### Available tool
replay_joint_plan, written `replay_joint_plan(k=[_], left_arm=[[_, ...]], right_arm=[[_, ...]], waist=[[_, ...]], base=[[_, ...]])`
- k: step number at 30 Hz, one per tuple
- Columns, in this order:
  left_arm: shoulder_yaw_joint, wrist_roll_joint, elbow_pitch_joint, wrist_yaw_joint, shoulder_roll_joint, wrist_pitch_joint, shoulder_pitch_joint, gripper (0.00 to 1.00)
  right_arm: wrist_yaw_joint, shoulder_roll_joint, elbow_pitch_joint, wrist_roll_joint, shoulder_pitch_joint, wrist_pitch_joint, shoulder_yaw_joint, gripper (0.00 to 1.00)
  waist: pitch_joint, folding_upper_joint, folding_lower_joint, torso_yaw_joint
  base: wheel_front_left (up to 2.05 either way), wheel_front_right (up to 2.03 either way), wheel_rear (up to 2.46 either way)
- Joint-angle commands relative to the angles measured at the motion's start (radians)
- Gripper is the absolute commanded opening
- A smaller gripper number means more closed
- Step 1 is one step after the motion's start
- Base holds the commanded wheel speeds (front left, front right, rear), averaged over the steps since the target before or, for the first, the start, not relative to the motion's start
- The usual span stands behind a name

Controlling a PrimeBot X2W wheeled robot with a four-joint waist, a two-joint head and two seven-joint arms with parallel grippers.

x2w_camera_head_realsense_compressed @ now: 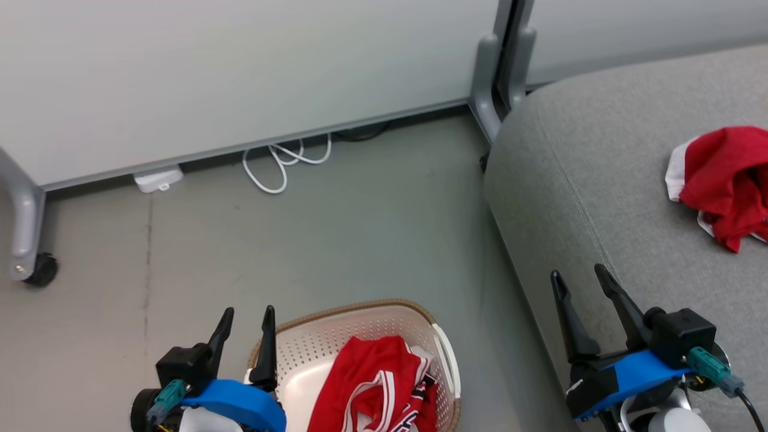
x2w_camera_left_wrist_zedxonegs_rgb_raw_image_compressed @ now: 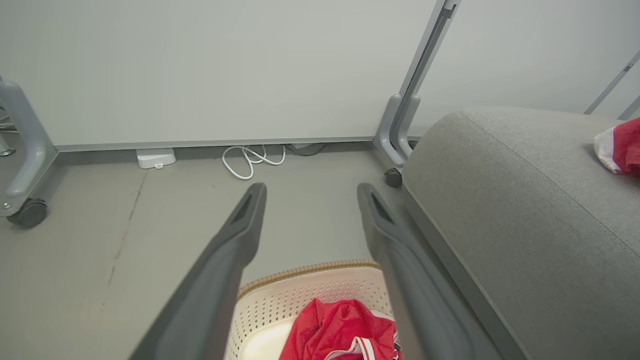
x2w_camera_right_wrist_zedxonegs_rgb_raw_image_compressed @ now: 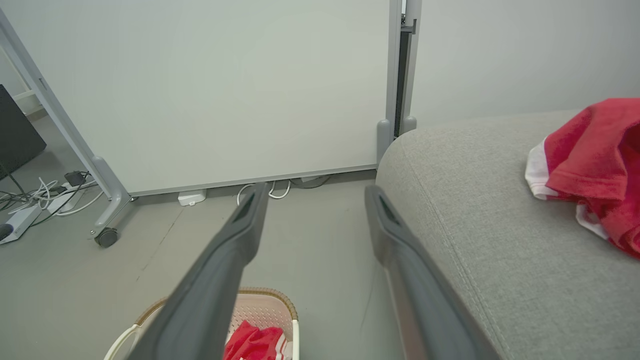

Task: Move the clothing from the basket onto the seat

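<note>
Left gripper (x2w_camera_head_realsense_compressed: 249, 312) is hovering at the near left with its two dark fingers standing apart and nothing between them, just by the left edge of the basket (x2w_camera_head_realsense_compressed: 360, 307). Right gripper (x2w_camera_head_realsense_compressed: 577, 271) is hovering at the near right, over the near edge of the seat (x2w_camera_head_realsense_compressed: 588, 180), its fingers likewise spread wide and holding nothing. The basket is sitting on the grey floor (x2w_camera_head_realsense_compressed: 360, 228) between the two arms, close beside the seat's left side. One red garment (x2w_camera_head_realsense_compressed: 375, 384) with white stripes is lying crumpled inside the basket, filling its right half and leaving the pale bottom showing at the left. A second red garment (x2w_camera_head_realsense_compressed: 726, 180) with white trim is lying bunched on top of the seat at the far right, well apart from both grippers. Beyond the basket, a white cable (x2w_camera_head_realsense_compressed: 282, 168) is looping on the floor at the foot of a pale wall panel (x2w_camera_head_realsense_compressed: 240, 78), and a small black wheel (x2w_camera_head_realsense_compressed: 42, 270) is standing at the far left under a grey leg (x2w_camera_head_realsense_compressed: 21, 216).
</note>
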Motion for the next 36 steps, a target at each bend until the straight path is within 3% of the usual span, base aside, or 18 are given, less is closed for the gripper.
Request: replay_joint_plan(k=[1, 9, 21, 36], left_arm=[[-0.012, -0.001, 0.009, -0.002, 0.0, -0.003, -0.023, 1.0], [-0.101, -0.015, 0.111, -0.002, 0.0, -0.003, -0.093, 1.0], [-0.294, -0.068, 0.281, -0.002, 0.048, -0.003, -0.271, 1.0], [-0.458, -0.145, 0.446, -0.002, 0.101, 0.063, -0.473, 1.0]], right_arm=[[0.0, 0.001, -0.006, 0.0, -0.02, 0.0, 0.004, 1.0], [0.0, 0.001, -0.018, 0.011, -0.069, -0.016, 0.03, 1.0], [0.0, 0.003, -0.025, 0.051, -0.168, -0.078, 0.088, 1.0], [0.0, 0.003, -0.046, 0.101, -0.241, -0.136, 0.13, 1.0]], waist=[[0.041, 0.0, -0.0001, -0.036], [0.169, 0.0, -0.0001, -0.121], [0.402, 0.0, -0.0001, -0.233], [0.627, 0.0, -0.0001, -0.285]], base=[[0.0, 0.0, 0.0], [0.0, 0.0, 0.0], [0.0, 0.0, 0.0], [0.0, 0.0, 0.0]])
